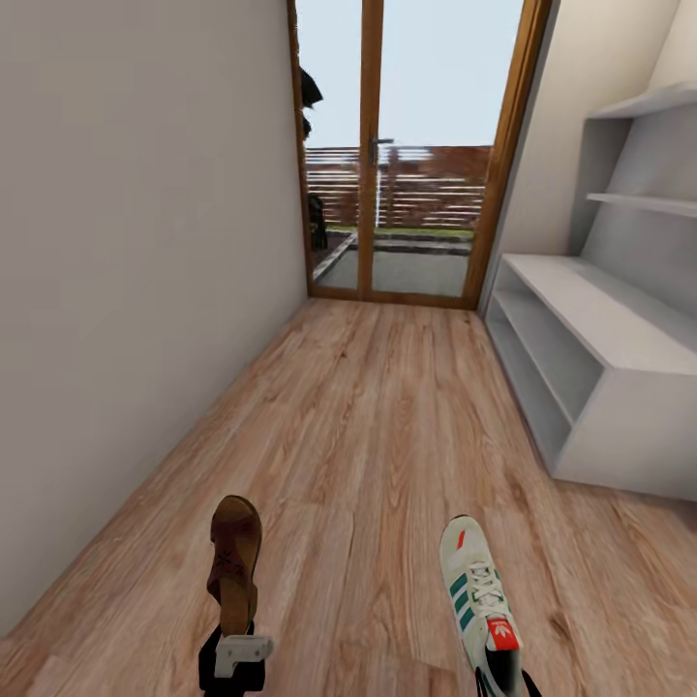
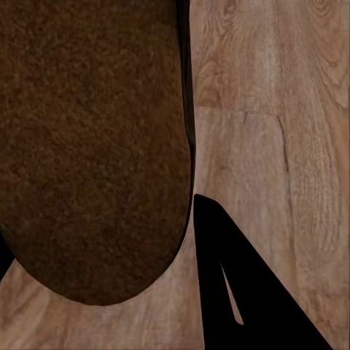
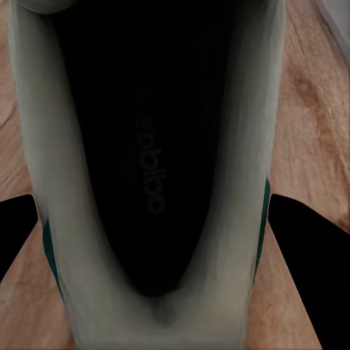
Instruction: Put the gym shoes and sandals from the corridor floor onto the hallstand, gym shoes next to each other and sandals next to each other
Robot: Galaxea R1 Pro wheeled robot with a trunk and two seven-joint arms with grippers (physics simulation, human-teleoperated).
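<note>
A dark brown sandal (image 1: 235, 561) sticks out forward from my left gripper (image 1: 232, 660), which is shut on its heel end above the corridor floor (image 1: 387, 436). In the left wrist view the sandal (image 2: 95, 146) lies against one black finger (image 2: 240, 292). A white gym shoe (image 1: 477, 592) with green stripes and a red tongue patch is held at its heel by my right gripper (image 1: 503, 683). The right wrist view looks down into the gym shoe (image 3: 157, 182), with black fingers (image 3: 306, 248) pressed on both sides. The pale grey hallstand (image 1: 600, 319) stands ahead on the right.
A plain wall (image 1: 126, 271) runs along the left. A glass door with a wooden frame (image 1: 371, 165) closes the corridor's far end. Two staggered wall shelves (image 1: 644, 203) hang above the hallstand's bench. Bare plank floor lies between me and the rack.
</note>
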